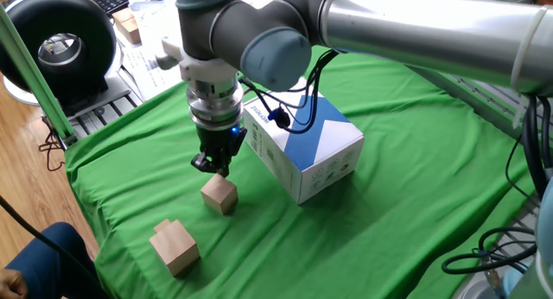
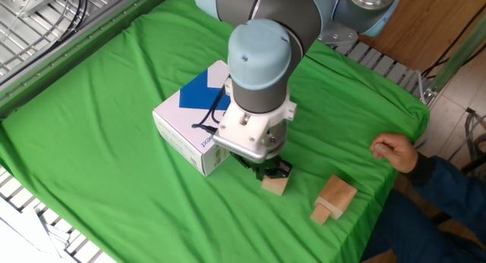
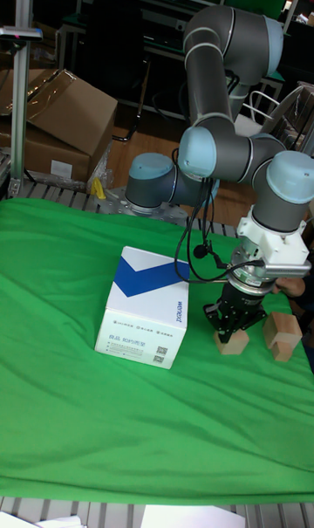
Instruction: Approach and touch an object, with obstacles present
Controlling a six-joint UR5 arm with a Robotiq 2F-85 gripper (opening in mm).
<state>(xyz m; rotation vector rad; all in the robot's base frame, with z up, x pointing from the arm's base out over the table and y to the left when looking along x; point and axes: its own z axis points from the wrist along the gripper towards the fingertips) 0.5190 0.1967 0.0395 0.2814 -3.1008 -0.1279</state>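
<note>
The object, a small plain wooden cube (image 1: 219, 195) (image 2: 275, 185) (image 3: 232, 342), lies on the green cloth. My gripper (image 1: 214, 165) (image 2: 269, 169) (image 3: 234, 323) points straight down with its fingertips at the cube's top edge, apparently touching it. The fingers look pressed together with nothing between them. The obstacles are a white box with a blue zigzag (image 1: 302, 148) (image 2: 194, 122) (image 3: 148, 318), close beside my wrist, and a stepped wooden block (image 1: 173, 245) (image 2: 332, 200) (image 3: 282, 333) a short way past the cube.
A person's hand (image 2: 395, 153) rests at the cloth's edge near the stepped block. A black round device (image 1: 60, 44) stands beyond the table corner. Metal frame rails (image 2: 30, 35) run along the table sides.
</note>
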